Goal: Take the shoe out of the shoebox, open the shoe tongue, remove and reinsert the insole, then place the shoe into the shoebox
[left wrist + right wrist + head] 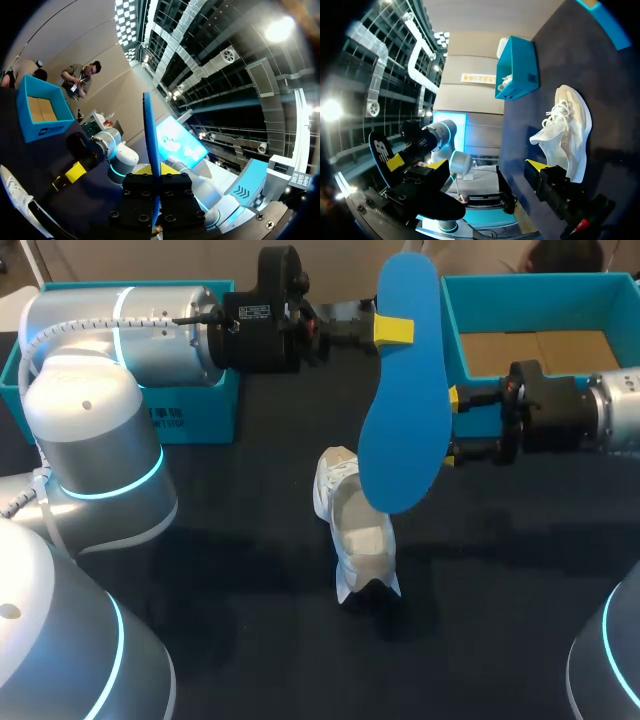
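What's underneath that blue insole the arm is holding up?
A white sneaker lies on the dark table below the blue insole. From above, the insole covers part of the sneaker's right edge; the right wrist view shows nearly all of it.

Silver-grey arms (95, 430), cyan joint rings (150, 472), black wrist housings (262, 320), white ribbed cable (68, 324), yellow-tipped jaws

My left jaws pinch the blue insole (405, 390) near its upper end, so it stands upright in the air, clear of the dark tabletop (250, 540). The white shoe (355, 530) rests on the tabletop. The teal shoebox (520, 282) sits open behind it, its brown cardboard floor showing.
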Motion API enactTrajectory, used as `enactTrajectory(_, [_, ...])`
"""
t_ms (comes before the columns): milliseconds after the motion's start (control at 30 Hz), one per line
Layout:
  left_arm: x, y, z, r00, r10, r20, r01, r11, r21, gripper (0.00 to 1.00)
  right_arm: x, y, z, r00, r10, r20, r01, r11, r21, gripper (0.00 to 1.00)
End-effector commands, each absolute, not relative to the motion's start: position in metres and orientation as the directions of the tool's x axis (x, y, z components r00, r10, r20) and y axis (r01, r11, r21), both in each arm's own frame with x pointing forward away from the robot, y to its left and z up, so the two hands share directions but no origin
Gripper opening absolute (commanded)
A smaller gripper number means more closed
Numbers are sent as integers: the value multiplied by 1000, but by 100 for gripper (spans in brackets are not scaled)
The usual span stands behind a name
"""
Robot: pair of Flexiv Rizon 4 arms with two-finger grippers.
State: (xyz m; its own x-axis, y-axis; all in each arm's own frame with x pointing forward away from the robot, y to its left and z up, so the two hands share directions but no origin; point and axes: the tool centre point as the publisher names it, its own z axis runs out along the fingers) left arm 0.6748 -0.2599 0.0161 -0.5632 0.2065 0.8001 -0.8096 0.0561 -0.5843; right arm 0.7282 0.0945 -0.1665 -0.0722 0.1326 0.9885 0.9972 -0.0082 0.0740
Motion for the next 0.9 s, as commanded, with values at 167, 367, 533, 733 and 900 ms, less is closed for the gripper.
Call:
enactTrajectory(167, [675, -261, 16, -563, 207, 800, -810, 54, -584, 0, 728, 96, -167, -72, 135, 988, 997, -10, 74, 100])
enactTrajectory(367, [670, -259, 15, -568, 219, 793, -799, 81, -595, 0, 728, 96, -167, -72, 135, 988, 997, -10, 74, 100])
enactTrajectory(533, [667, -246, 6, -632, 253, 732, -738, 90, -668, 0, 728, 96, -167, -72, 135, 988, 997, -10, 74, 100])
enactTrajectory(733, [664, -228, -9, -744, 244, 622, -615, 113, -780, 0, 728, 96, -167, -72, 135, 988, 997, -10, 74, 100])
enactTrajectory(900, [663, -219, -17, -800, 257, 542, -545, 67, -836, 0, 728, 96, -167, -72, 135, 988, 997, -10, 74, 100])
